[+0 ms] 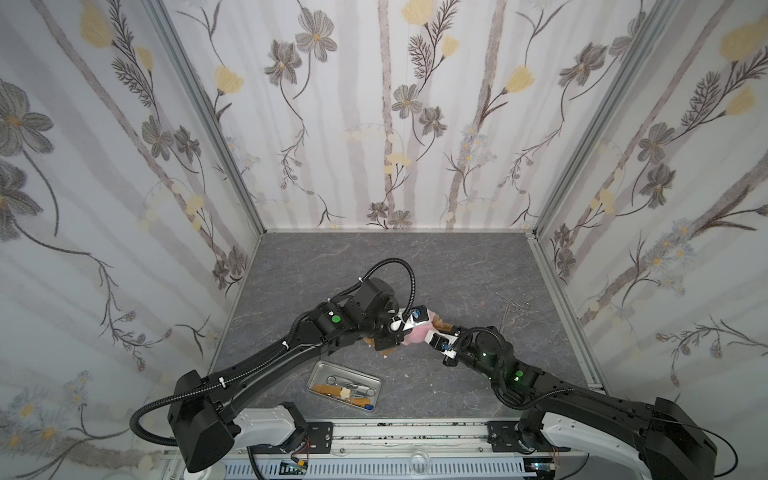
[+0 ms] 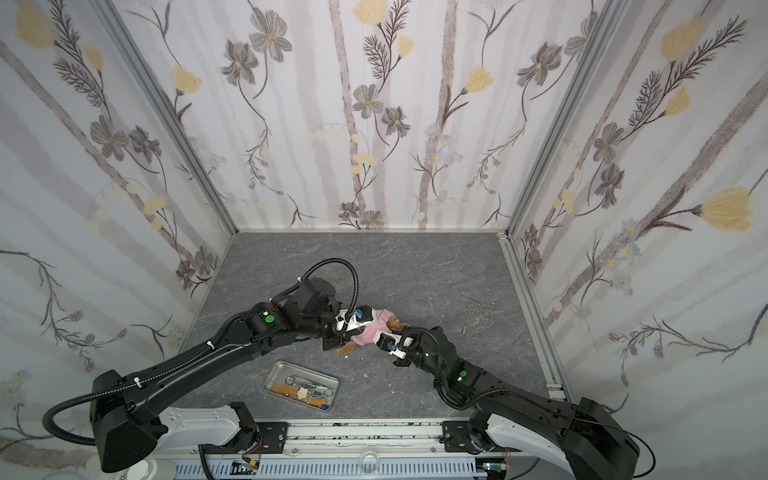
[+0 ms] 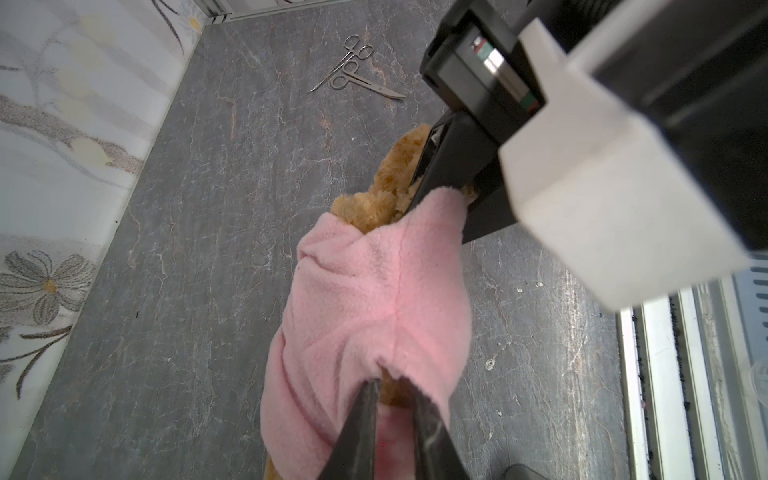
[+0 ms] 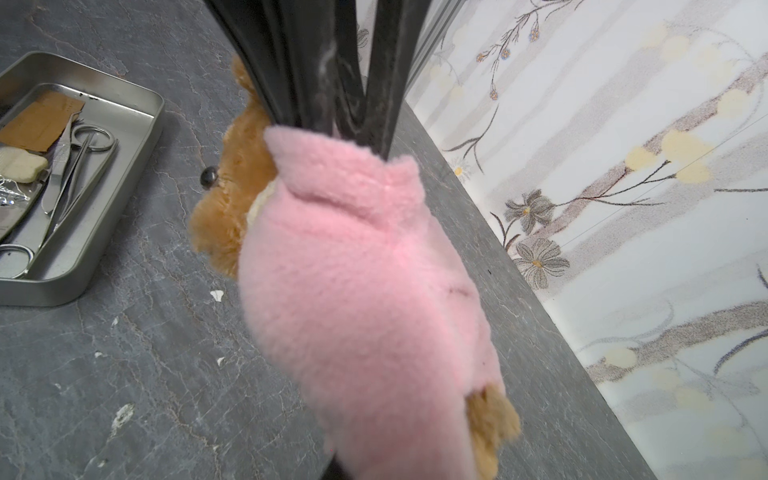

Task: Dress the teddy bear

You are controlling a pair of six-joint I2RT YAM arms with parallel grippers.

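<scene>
"Steel tray (image 1: 320, 370) sat at the left, near the front of the grey table (image 1: 415, 266). What came next?"

"The left gripper (image 3: 392, 386). It was slightly open at the hem of the pink shirt (image 4: 353, 270), and brown fur showed between its fingers (image 3: 361, 415)."

"And the teddy bear (image 4: 232, 199)?"

"Mid-table, between the two grippers. The shirt was wrapped round its body, and its head and one paw poked out. I couldn't tell whether it touched the table."

"The right gripper (image 3: 442, 208)?"

"It was against the bear's other end, pinched tight on a flap of the same shirt."

"Farther right?"

"Steel instruments (image 1: 513, 309) lay crossed on the table, well apart from the bear."
</scene>
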